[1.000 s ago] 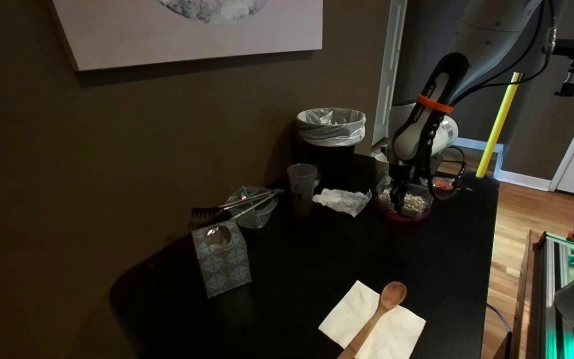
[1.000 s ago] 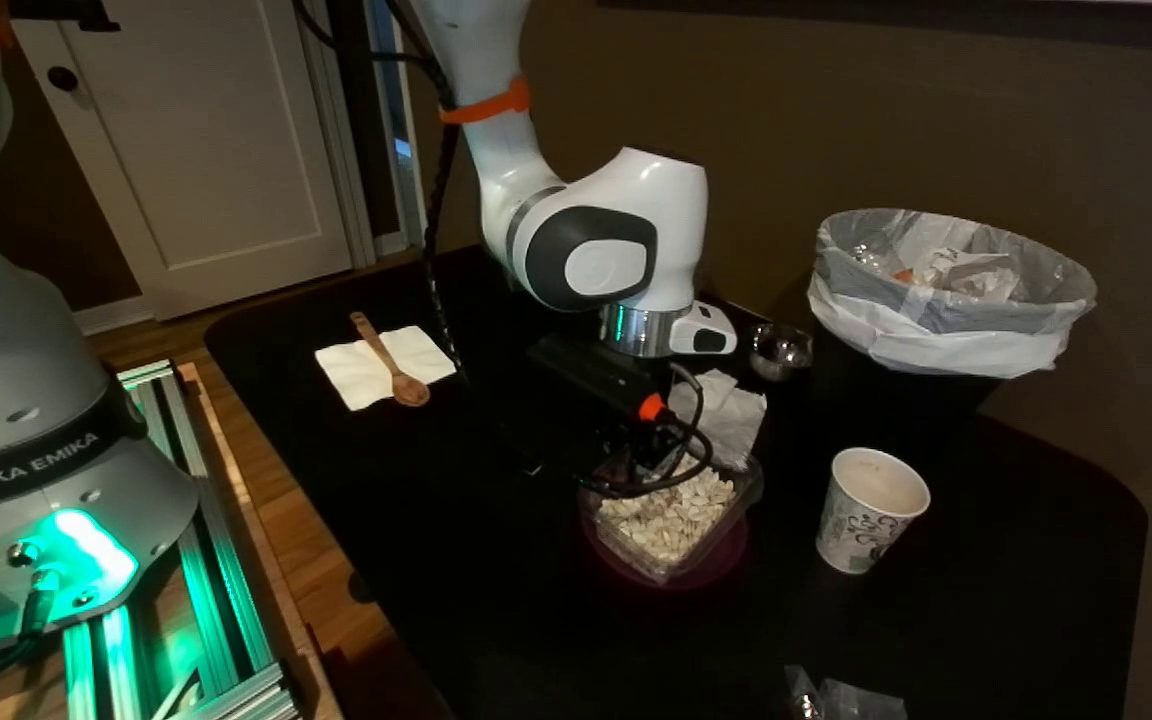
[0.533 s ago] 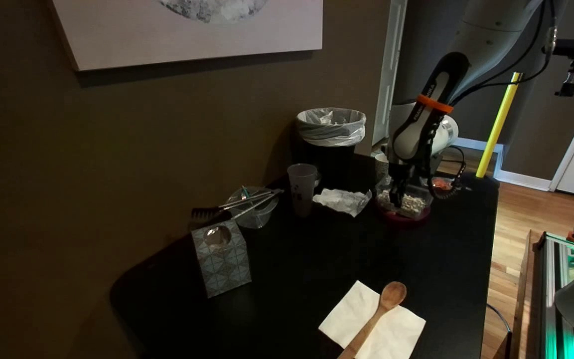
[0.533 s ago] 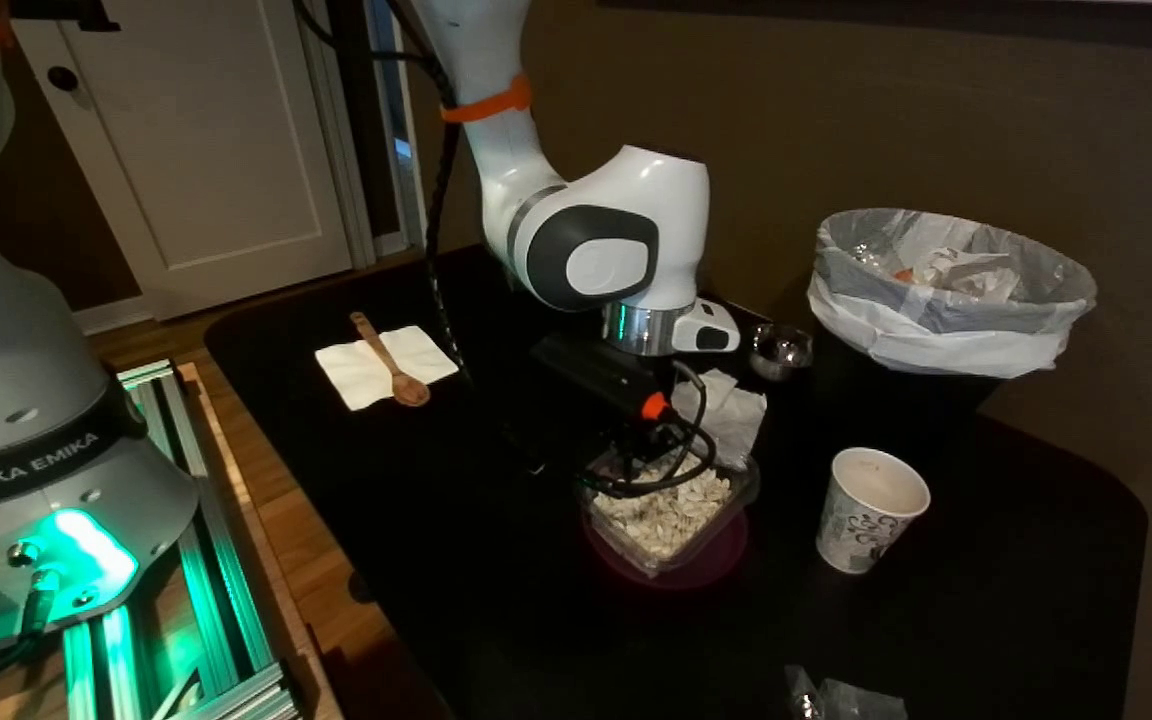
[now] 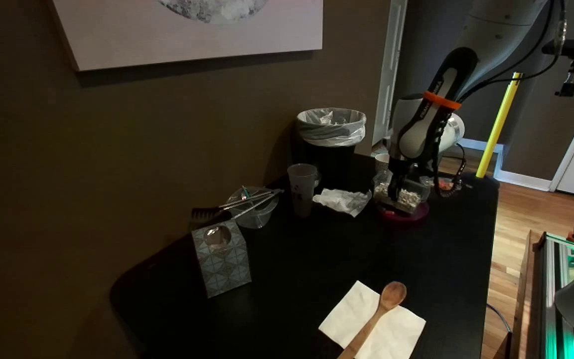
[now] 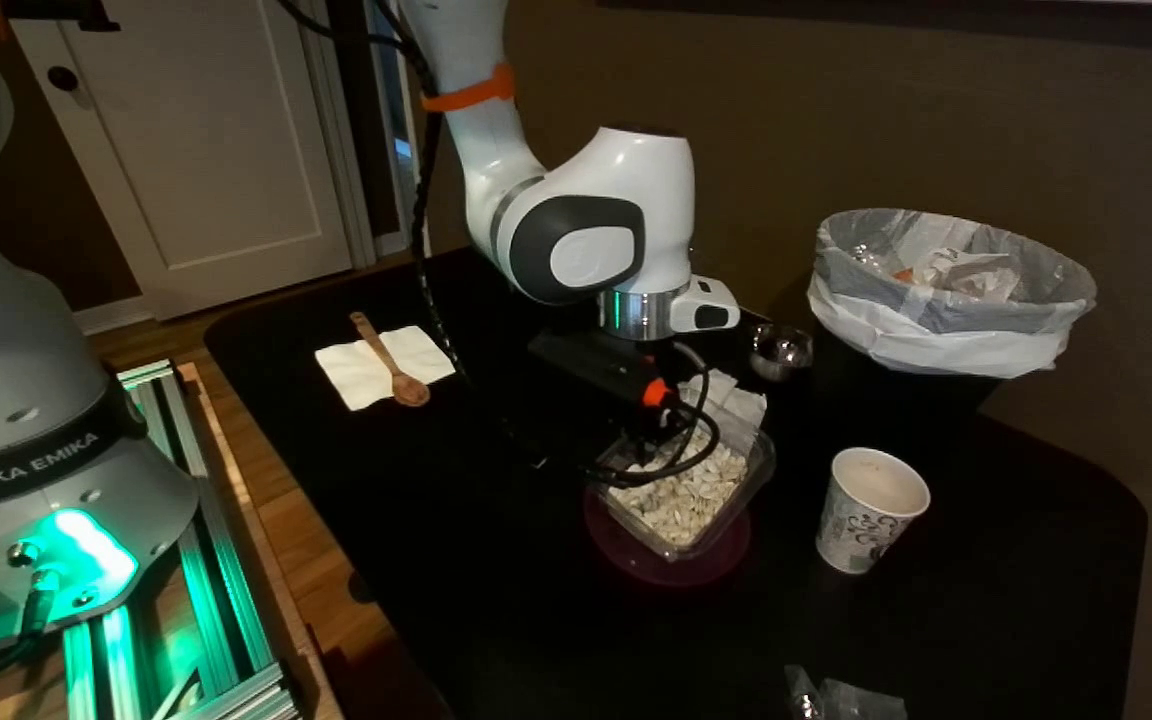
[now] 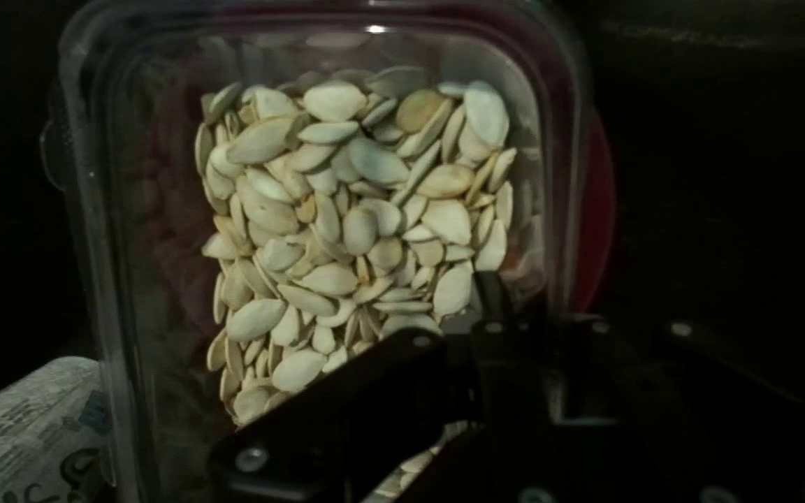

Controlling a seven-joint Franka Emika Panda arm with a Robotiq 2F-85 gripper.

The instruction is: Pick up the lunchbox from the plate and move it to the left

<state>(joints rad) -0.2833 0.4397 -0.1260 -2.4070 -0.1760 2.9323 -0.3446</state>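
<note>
The lunchbox is a clear shallow plastic box full of pale seeds; it shows in both exterior views (image 5: pixel 420 190) (image 6: pixel 751 480) and fills much of the wrist view (image 7: pixel 88 230). It hangs slightly tilted, low over the dark red plate (image 5: pixel 409 218), which also shows in an exterior view (image 6: pixel 633 562) and past the box's edge in the wrist view (image 7: pixel 598 209). My gripper (image 7: pixel 532 311) is shut on one side wall of the lunchbox, one finger inside among the seeds, the other outside. The gripper (image 5: pixel 394 192) is dark, and its fingertips are hidden in an exterior view (image 6: pixel 641 435).
A paper cup (image 6: pixel 861 535) stands beside the plate. Crumpled paper (image 5: pixel 342 200), a tall clear cup (image 5: pixel 302 189), a clear bowl (image 5: pixel 256 214) with utensils and a tissue box (image 5: pixel 223 262) line the wall side. A wooden spoon (image 5: pixel 391 296) lies on a white napkin (image 5: pixel 401 331). A bin (image 6: pixel 946 345) stands behind.
My gripper has risen slightly with the lunchbox. The box has shifted a little relative to the plate, and more of the plate shows beneath it. The plate has stayed in place.
</note>
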